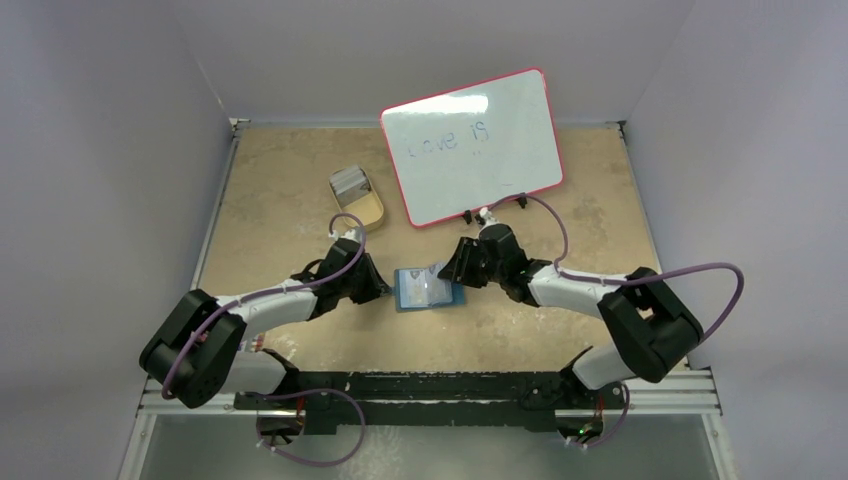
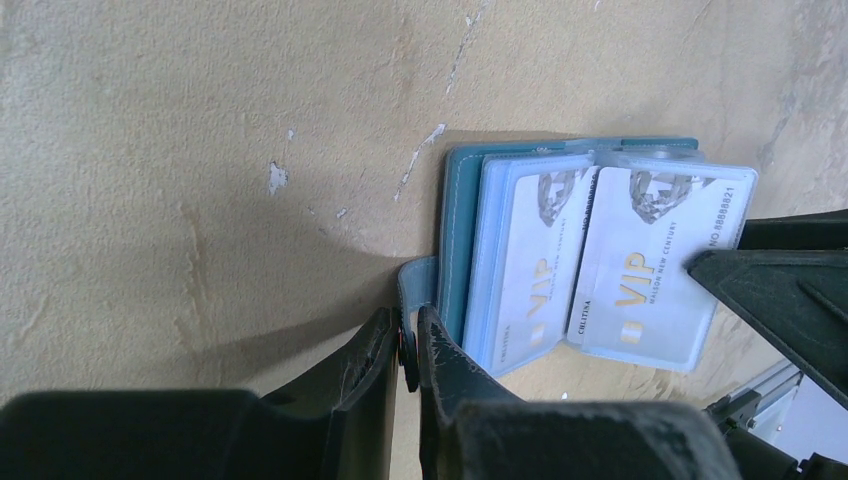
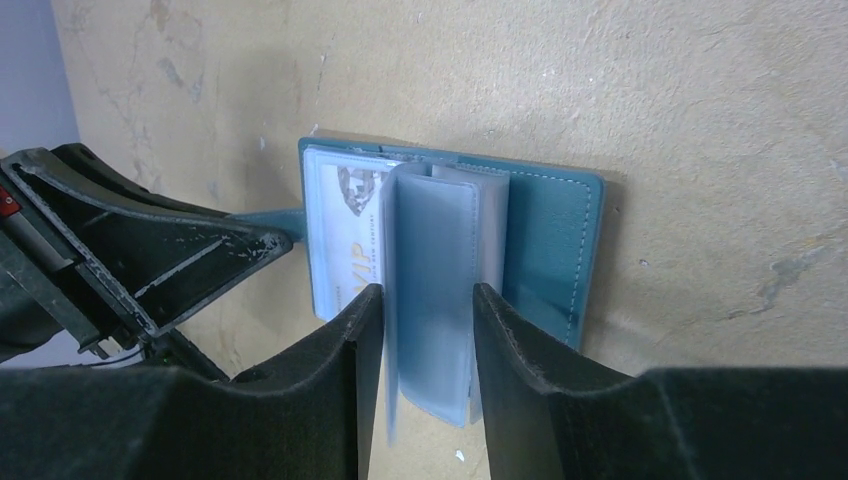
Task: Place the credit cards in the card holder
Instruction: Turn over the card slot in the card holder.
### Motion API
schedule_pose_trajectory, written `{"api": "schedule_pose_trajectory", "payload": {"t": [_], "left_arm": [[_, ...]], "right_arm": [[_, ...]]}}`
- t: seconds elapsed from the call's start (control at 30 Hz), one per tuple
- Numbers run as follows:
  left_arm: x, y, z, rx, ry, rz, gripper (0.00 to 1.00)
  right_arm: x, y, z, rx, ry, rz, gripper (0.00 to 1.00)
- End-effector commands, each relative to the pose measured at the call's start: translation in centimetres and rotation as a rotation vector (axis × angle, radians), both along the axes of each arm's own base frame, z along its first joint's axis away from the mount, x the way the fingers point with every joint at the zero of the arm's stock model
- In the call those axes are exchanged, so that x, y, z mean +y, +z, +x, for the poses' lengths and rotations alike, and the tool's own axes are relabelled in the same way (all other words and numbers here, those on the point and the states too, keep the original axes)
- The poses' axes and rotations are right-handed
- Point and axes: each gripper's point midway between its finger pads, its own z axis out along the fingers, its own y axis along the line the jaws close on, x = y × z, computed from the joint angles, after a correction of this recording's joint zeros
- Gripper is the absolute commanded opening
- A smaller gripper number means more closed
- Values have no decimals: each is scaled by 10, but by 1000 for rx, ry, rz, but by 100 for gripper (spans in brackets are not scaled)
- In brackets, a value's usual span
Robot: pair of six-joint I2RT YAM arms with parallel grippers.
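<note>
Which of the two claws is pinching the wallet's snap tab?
The left claw, nearly shut on the teal snap tab. The right claw instead straddles the clear plastic card sleeves.

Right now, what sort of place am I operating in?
Probably a lab test cell, not a home: plain grey walls box in a worn tan table, with a whiteboard propped at the back.

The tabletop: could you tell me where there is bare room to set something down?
Free: the table's right side beyond the whiteboard, and left of the tan tray. Crowded: the centre, where both grippers meet at the card holder.
</note>
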Motion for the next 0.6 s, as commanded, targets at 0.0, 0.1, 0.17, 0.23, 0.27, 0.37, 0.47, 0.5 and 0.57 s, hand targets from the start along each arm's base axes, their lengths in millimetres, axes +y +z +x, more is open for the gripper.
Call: {"api": "schedule_pose_trajectory", "payload": {"t": [0.0, 0.1, 0.17, 0.23, 0.27, 0.37, 0.47, 0.5, 0.57], "left_arm": [[-3, 4, 5, -31, -6, -9, 11], [-3, 3, 4, -31, -6, -6, 11], [-3, 3, 4, -29, -6, -5, 11], [-3, 3, 4, -28, -6, -4, 11], [-3, 3, 5, -30, -5, -5, 11], [-2, 2, 4, -27, -4, -2, 11], [-2, 2, 4, -27, -4, -2, 11], [-2, 2, 4, -27, -5, -1, 11], [-2, 2, 4, -25, -4, -2, 11]], "right_arm": [[19, 24, 8, -64, 54, 70, 41], [20, 25, 8, -66, 62, 75, 43], [21, 24, 8, -65, 64, 77, 43], [21, 25, 8, -67, 65, 77, 44], [21, 25, 8, -68, 65, 78, 44], [22, 28, 8, -75, 69, 82, 45], [23, 27, 7, -76, 77, 92, 46], [24, 27, 7, -75, 79, 97, 46], [25, 26, 5, -71, 85, 106, 46]]}}
